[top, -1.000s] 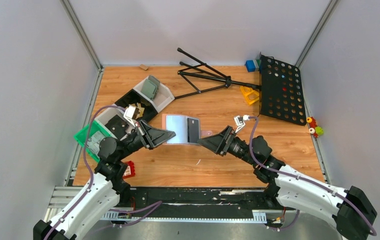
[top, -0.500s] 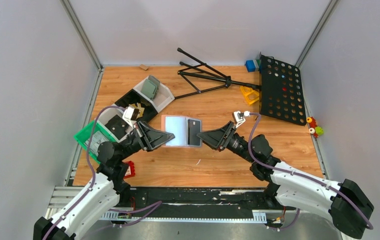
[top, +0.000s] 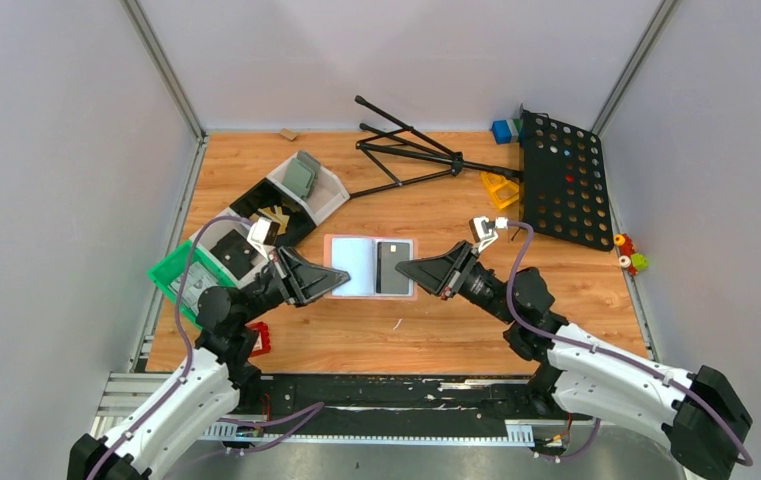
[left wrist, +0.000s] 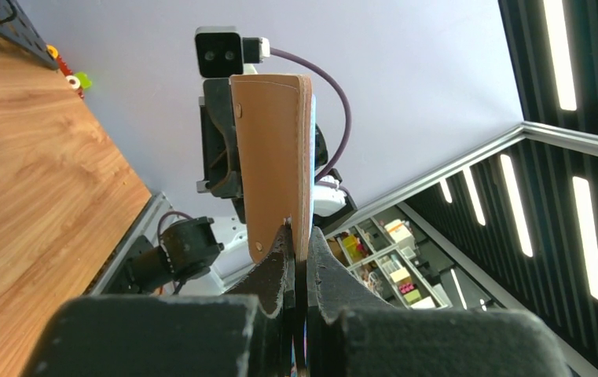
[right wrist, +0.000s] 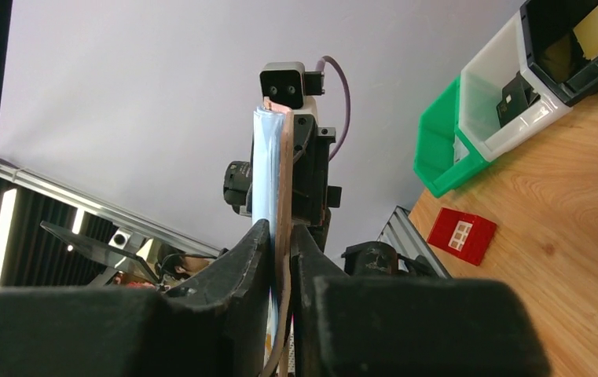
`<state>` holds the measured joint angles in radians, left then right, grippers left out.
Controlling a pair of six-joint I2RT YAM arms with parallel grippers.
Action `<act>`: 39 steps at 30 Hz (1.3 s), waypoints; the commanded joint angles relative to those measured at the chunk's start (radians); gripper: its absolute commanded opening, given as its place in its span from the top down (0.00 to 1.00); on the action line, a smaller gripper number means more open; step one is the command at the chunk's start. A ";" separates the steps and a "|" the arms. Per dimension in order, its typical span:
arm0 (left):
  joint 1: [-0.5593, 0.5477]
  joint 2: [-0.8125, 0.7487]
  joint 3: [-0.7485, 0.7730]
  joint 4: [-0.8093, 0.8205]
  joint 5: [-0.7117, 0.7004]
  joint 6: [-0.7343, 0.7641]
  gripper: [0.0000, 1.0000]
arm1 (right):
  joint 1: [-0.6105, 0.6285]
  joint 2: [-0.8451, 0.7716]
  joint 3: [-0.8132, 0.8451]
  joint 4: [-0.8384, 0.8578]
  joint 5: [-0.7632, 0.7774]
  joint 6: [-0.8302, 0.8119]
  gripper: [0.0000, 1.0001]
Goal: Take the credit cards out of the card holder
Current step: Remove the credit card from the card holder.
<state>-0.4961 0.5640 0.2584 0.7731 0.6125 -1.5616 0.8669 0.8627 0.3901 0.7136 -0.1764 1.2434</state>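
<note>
The left end effector [top: 340, 283] is clenched on the left edge of the card holder [top: 361, 266], and the right end effector [top: 403, 268] pinches its right edge. The card holder hangs open between them, above the middle of the surface [top: 436, 335], with a black card [top: 392, 270] in its right half. Extraction looks not yet begun. The right end effector probably needs to regrip the card alone and slide it out.

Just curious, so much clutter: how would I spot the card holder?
At the middle of the wooden table, the card holder is the flat rectangle pinched between the left gripper and right gripper. Unlike the grey-green holder in the white bin, it is pale blue with a black card.
</note>
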 commanded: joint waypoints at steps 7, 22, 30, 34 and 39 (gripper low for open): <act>-0.004 -0.185 0.198 -0.880 -0.196 0.561 0.64 | 0.000 -0.075 0.109 -0.323 0.040 -0.186 1.00; -0.022 -0.109 0.201 -0.752 -0.037 0.579 0.63 | 0.000 0.065 0.192 -0.423 0.018 -0.345 1.00; -0.100 0.014 0.190 -0.690 -0.019 0.585 0.62 | 0.000 0.121 0.164 -0.313 -0.076 -0.291 1.00; -0.109 0.031 0.164 -0.636 -0.022 0.567 0.64 | 0.000 0.152 0.156 -0.261 -0.126 -0.257 1.00; -0.110 0.045 0.158 -0.663 -0.029 0.568 0.66 | 0.001 0.162 0.140 -0.203 -0.158 -0.216 1.00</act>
<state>-0.6010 0.6029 0.4168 0.0673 0.5716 -0.9867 0.8669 1.0256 0.5282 0.3729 -0.2821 0.9771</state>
